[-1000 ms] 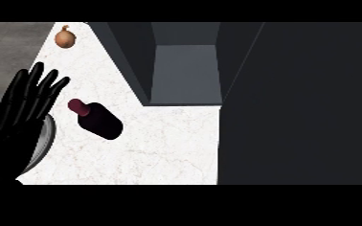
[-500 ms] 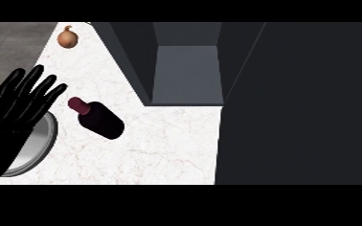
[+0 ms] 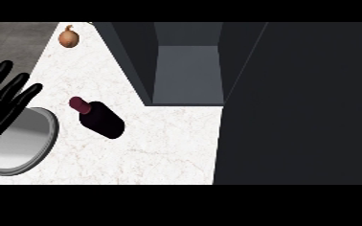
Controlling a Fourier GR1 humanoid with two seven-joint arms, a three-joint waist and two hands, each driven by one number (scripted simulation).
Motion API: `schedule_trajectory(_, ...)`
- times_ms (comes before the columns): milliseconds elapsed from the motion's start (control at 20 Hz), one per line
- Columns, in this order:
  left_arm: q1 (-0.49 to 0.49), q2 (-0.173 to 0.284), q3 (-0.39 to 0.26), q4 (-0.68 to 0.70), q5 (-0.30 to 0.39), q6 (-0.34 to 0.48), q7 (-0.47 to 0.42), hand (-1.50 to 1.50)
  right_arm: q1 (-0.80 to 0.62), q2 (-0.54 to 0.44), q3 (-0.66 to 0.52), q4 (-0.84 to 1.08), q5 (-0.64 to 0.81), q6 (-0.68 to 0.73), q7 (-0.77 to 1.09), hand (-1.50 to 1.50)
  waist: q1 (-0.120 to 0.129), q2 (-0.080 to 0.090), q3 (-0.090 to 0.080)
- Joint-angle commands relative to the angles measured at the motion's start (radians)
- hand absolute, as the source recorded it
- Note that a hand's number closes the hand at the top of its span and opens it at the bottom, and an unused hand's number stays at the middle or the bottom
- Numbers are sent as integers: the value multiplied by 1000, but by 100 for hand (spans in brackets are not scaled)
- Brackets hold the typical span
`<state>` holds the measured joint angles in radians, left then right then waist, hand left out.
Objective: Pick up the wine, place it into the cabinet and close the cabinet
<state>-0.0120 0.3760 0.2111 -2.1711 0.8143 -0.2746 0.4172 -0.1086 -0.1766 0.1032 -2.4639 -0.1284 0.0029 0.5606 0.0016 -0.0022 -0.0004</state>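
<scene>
Leftward drifts the left robot hand (image 3: 16, 98), fingers spread, holding nothing; wine (image 3: 99, 118) stands untouched on the counter (image 3: 170, 148), cabinet (image 3: 187, 72) open to receive it.

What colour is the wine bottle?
Dark maroon, almost black; the wine bottle shows in the head view.

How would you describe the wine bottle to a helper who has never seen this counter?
On the white marble counter, look left of the open dark grey cabinet. The dark red wine bottle stands there upright, right of the round grey plate. It is the only long, dark thing; the brown onion is small and round.
</scene>
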Motion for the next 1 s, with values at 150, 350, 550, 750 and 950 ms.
schedule_trajectory(150,-23,2,9,-14,5,23,55,-150,-158,-11,-14,-155,-28,-96,263,-150,-3,0,-1)
schedule_trajectory(350,-13,27,51,-60,59,49,123,-150,-201,-4,22,-158,43,-129,322,-150,0,-2,-1)
schedule_trajectory(550,-94,-6,-31,-19,-68,104,124,-150,-271,-17,-19,-123,-2,-124,341,-150,-6,0,0)
schedule_trajectory(750,-122,-30,-34,61,-96,111,109,-150,-231,-48,-112,-180,-85,-89,358,-150,-12,0,0)
schedule_trajectory(950,-106,-78,-54,136,-206,74,12,-150,-222,-27,-82,-163,-66,-83,352,-150,-11,1,0)
